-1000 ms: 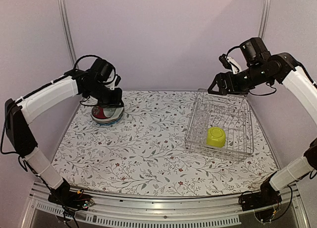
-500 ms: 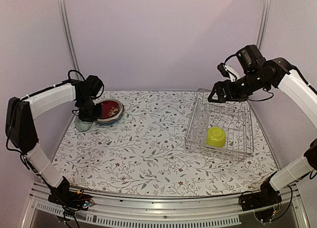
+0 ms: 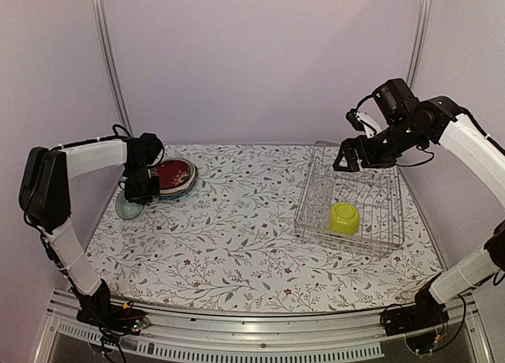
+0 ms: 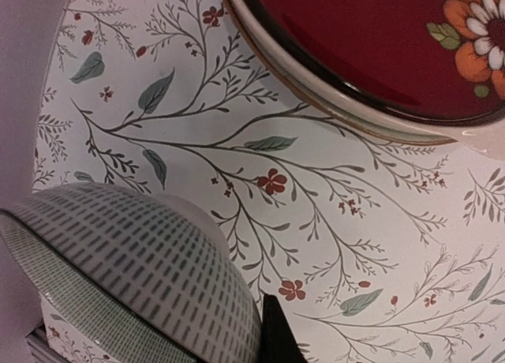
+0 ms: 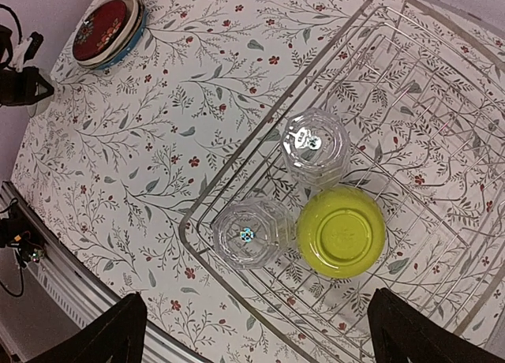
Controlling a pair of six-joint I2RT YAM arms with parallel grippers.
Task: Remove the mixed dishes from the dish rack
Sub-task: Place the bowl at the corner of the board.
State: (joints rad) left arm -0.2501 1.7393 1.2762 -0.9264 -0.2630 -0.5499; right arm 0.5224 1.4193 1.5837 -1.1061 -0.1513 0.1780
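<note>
The dish rack (image 3: 352, 241) stands at the right and holds an upturned lime-green bowl (image 3: 344, 218) and two upturned clear glasses (image 5: 316, 146) (image 5: 252, 233). My right gripper (image 3: 353, 156) hangs open above the rack's far left corner with nothing between its fingers. At the far left a red floral plate (image 3: 173, 175) lies on top of a small stack. Just left of it my left gripper (image 3: 136, 194) is shut on the rim of the small whitish bowl (image 3: 128, 208), which is tilted low over the table. In the left wrist view the dash-patterned bowl (image 4: 134, 276) sits against one dark finger (image 4: 281, 336).
A floral cloth (image 3: 237, 237) covers the table. Metal frame posts (image 3: 106, 55) rise at the back corners, and the table's front rail (image 3: 260, 335) runs along the near edge. The purple side wall is close to the left arm.
My left gripper has carried the small bowl from above the plate stack leftward and down beside it. The right gripper has dropped a little toward the rack.
</note>
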